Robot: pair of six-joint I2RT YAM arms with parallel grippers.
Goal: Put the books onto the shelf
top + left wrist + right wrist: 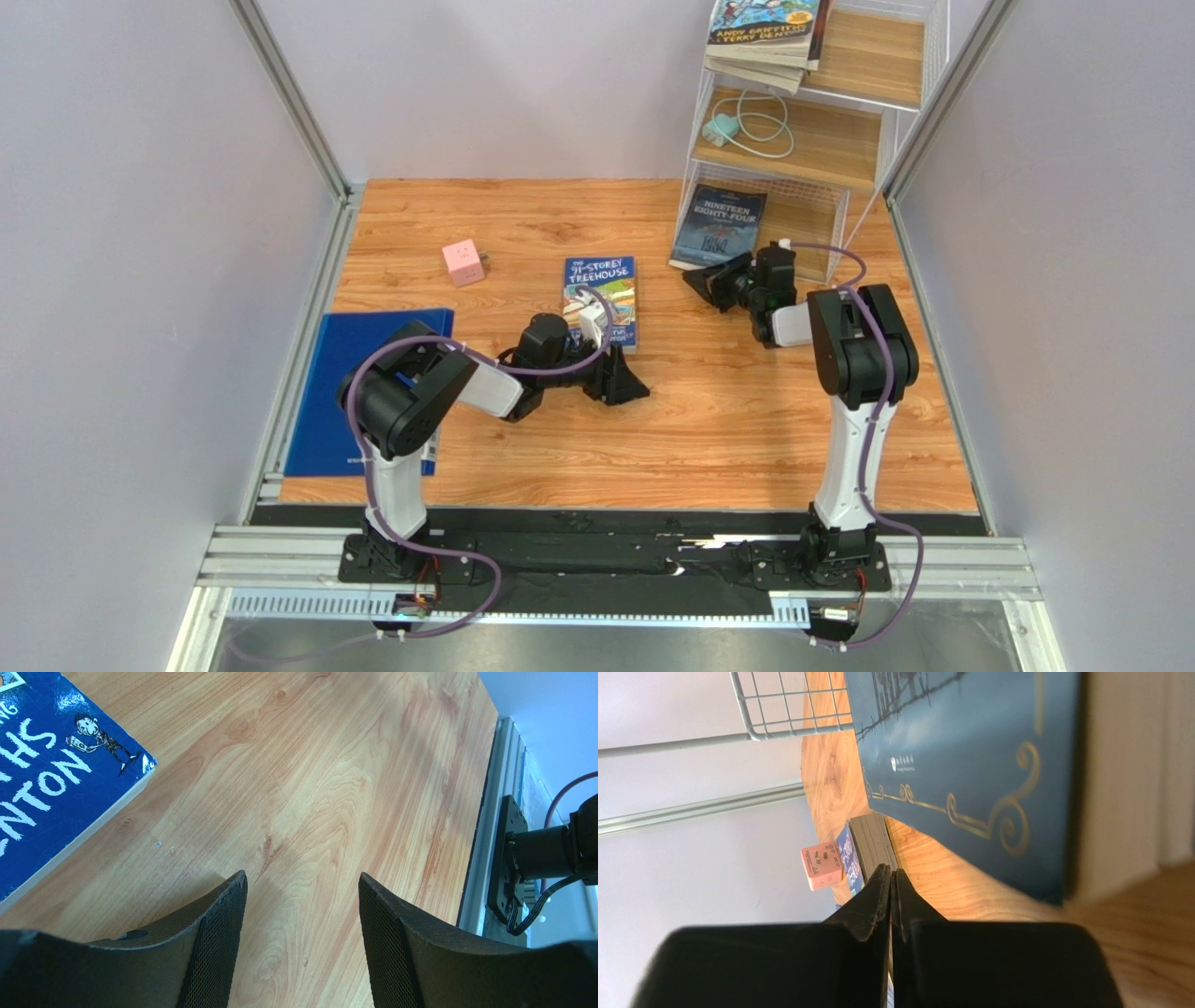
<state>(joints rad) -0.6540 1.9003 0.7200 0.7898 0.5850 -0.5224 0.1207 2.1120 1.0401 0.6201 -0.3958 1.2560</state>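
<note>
Right gripper (pixel 891 875), pressed together and empty at six o'clock of Nineteen Eighty-Four (pixel 718 224), could have knocked it off the shelf (pixel 842 147); left gripper (pixel 302 876) hung spread.

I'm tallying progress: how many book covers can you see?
3. One Treehouse book lies flat on the table; Nineteen Eighty-Four lies at the foot of the shelf; a third tops a stack on its highest visible board. Books beneath it are hidden.
</note>
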